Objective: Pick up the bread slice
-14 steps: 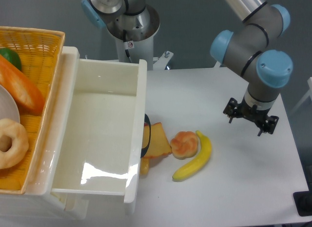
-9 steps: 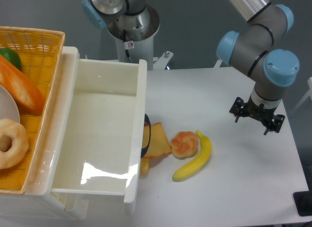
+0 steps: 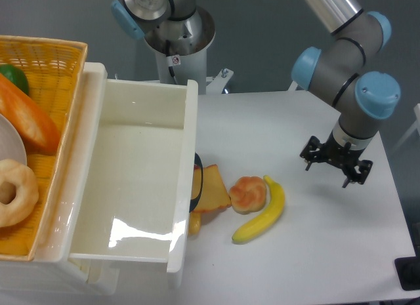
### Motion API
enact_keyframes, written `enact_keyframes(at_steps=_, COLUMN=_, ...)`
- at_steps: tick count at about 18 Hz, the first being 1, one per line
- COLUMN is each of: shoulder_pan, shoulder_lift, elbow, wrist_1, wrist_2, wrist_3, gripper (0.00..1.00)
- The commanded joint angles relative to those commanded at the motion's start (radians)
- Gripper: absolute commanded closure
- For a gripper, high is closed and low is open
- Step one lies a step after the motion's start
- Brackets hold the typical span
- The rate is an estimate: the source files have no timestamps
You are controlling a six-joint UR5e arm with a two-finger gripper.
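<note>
Camera: bun (image 3: 248, 194) and banana (image 3: 262, 212) lie right of bread slice (image 3: 211, 189).

The gripper (image 3: 327, 173) hangs over the right part of the table (image 3: 328, 252), with nothing directly beneath it. To its left and a little nearer the camera lies the banana (image 3: 261, 213), and the bun (image 3: 247, 193) sits just beyond that, touching the banana's inner side. Farther left again, the bread slice (image 3: 212, 189) lies beside the bun and against the wall of the tray (image 3: 187, 141), partly over a small item tucked at the tray's foot. The tray itself stands well to the gripper's left. Beyond it, farthest from the tool, the basket (image 3: 49, 62) holds a long loaf (image 3: 26, 121), a ring-shaped pastry (image 3: 14, 190) and a plate (image 3: 10, 144).
</note>
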Motion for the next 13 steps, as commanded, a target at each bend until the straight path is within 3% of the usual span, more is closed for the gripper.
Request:
enact_keyframes(at_steps=8, shoulder_pan=-0.025, shoulder_lift=0.094, elbow=-0.134, wrist_1=-0.002, wrist_2=-0.159, wrist_3=0.000, gripper=0.00)
enact_keyframes(at_steps=10, shoulder_pan=-0.026, shoulder_lift=0.097, elbow=-0.166, wrist_1=-0.003, wrist_2=-0.245, wrist_3=0.009, gripper=0.00)
enact_keyframes(at_steps=13, shoulder_pan=-0.043, shoulder_lift=0.098, elbow=-0.204, wrist_1=-0.003, wrist_2=-0.282, wrist_3=0.057, gripper=0.00)
